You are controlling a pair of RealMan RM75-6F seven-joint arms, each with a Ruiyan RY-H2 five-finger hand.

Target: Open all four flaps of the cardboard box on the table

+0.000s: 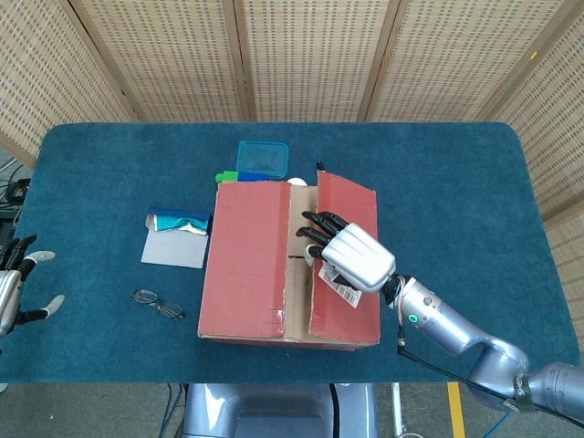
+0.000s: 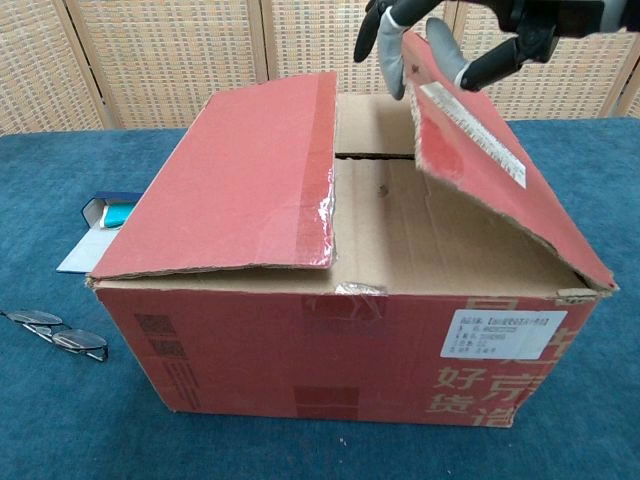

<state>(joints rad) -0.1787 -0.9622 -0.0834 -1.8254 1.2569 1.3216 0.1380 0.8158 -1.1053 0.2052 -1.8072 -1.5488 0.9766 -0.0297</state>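
Note:
A red cardboard box (image 1: 287, 263) (image 2: 340, 350) stands mid-table. Its left top flap (image 1: 248, 260) (image 2: 240, 180) lies shut. Its right top flap (image 1: 343, 251) (image 2: 490, 170), bearing a white label, is tilted up well off the box, and the brown inner flaps (image 2: 390, 220) show beneath. My right hand (image 1: 351, 255) (image 2: 430, 30) grips that flap's free inner edge, fingers curled under it and thumb on top. My left hand (image 1: 14, 283) hangs at the table's left edge, fingers spread, holding nothing.
Left of the box lie a grey card with a blue pouch (image 1: 178, 228) (image 2: 105, 215) and a pair of glasses (image 1: 157, 304) (image 2: 55, 335). Behind the box are a blue lidded container (image 1: 263, 157), green blocks and a marker.

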